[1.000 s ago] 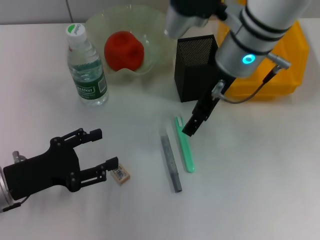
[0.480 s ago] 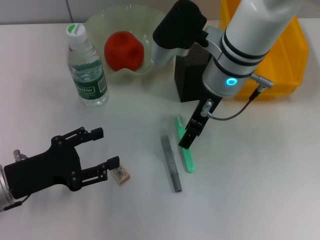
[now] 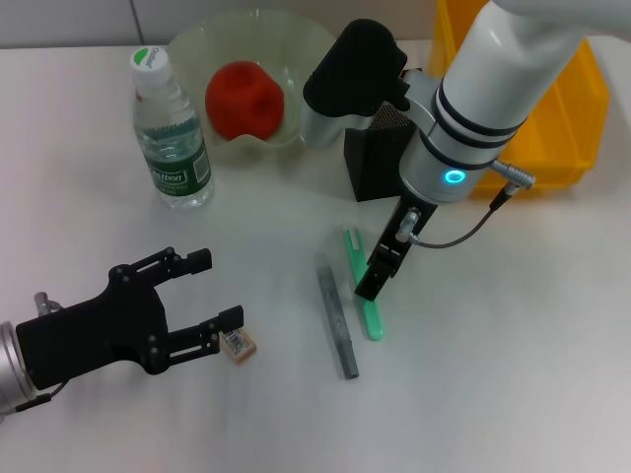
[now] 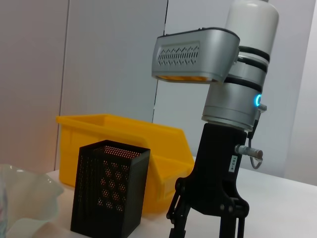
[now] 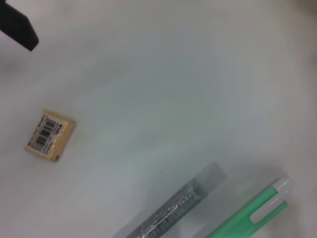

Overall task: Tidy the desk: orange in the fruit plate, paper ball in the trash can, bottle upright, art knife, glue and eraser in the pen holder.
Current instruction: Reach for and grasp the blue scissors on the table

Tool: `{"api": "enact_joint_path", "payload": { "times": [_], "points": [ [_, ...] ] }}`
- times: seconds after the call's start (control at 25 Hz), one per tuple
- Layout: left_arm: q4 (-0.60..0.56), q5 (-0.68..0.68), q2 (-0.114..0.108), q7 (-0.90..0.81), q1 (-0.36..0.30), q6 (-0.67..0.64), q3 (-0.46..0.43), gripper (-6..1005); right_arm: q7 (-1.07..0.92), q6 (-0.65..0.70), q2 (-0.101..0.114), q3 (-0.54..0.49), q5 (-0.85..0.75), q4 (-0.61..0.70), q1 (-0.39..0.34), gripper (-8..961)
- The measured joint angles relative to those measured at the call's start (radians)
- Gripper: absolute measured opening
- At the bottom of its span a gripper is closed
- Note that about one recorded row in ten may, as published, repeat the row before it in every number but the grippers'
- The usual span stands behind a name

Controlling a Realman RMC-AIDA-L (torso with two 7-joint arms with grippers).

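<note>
My right arm enters from the upper right of the head frame and slants down toward centre, wrist ring lit cyan; my right gripper (image 3: 378, 268) hangs fingers-down directly over the green art knife (image 3: 364, 285). From the left wrist view its two fingers stand apart with nothing between them, so I log it as spread and empty. The art knife lies flat just right of centre, long axis running near-vertical in the frame, its far end pointing toward the pen holder (image 3: 380, 154). Just beside it on the left, roughly parallel, lies the grey glue stick (image 3: 336, 315). My left gripper (image 3: 203, 293) sits at lower left, arm reaching in from the left edge, fingers pointing right, wide apart and empty; the lower fingertip is just beside the eraser (image 3: 238, 343), contact uncertain. The eraser lies flat, label up. The bottle (image 3: 170, 131) stands upright at upper left, cap up. The orange (image 3: 245, 100) rests in the fruit plate (image 3: 311, 51) at top centre. The trash can (image 3: 566, 123) is at upper right, behind my right arm.
</note>
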State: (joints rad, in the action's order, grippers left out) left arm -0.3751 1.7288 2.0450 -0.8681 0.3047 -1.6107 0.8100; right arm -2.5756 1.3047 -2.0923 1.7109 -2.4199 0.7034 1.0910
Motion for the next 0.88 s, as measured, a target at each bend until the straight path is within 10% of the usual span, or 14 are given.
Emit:
{"api": "enact_joint_path", "payload": {
  "times": [0.88],
  "points": [
    [0.000,-0.009,0.003,0.013,0.022,0.000,0.000,798,0.007,-0.042,-0.001,0.041,0.050,-0.024,0.003,819]
  ]
}}
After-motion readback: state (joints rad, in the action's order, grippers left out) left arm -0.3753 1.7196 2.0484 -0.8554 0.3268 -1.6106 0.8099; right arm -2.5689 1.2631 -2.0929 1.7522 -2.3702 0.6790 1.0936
